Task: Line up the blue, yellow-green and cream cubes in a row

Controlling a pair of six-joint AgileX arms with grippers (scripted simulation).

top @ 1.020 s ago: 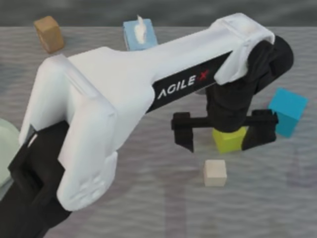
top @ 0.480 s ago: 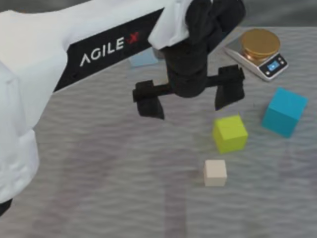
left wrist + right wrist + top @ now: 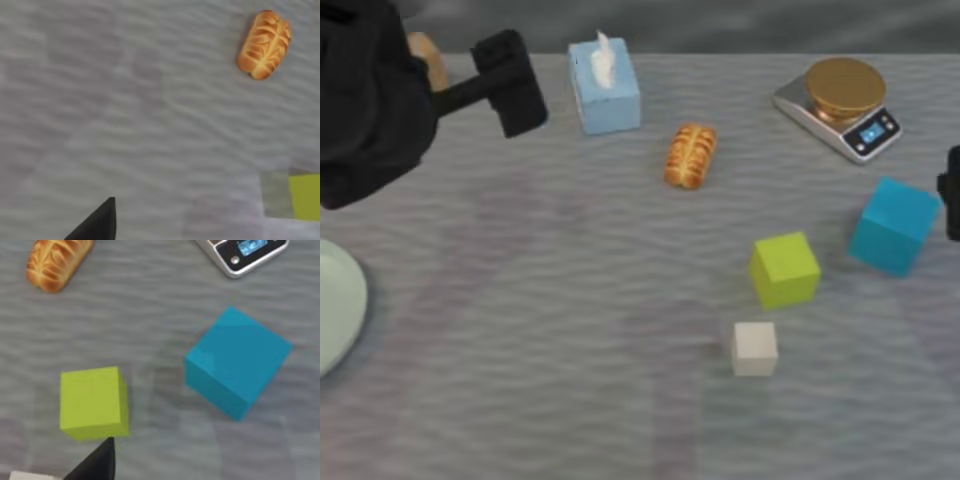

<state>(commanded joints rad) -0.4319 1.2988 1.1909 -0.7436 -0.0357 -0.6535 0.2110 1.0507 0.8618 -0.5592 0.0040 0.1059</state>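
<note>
A: Where do the three cubes lie?
B: All on the table's right half. The blue cube is farthest right, the yellow-green cube near it to the left, and the cream cube close below the yellow-green one; none touch. They run on a slant, not a straight row.

A: And the grippers?
B: The left gripper sits at the upper left corner, well apart from the cubes; only one finger shows, so its opening cannot be told. The right gripper shows as a dark sliver at the right edge, beside the blue cube; its opening cannot be told either.

A: Other items?
B: A tissue box, a bread roll, a scale, a pale plate at left
</note>
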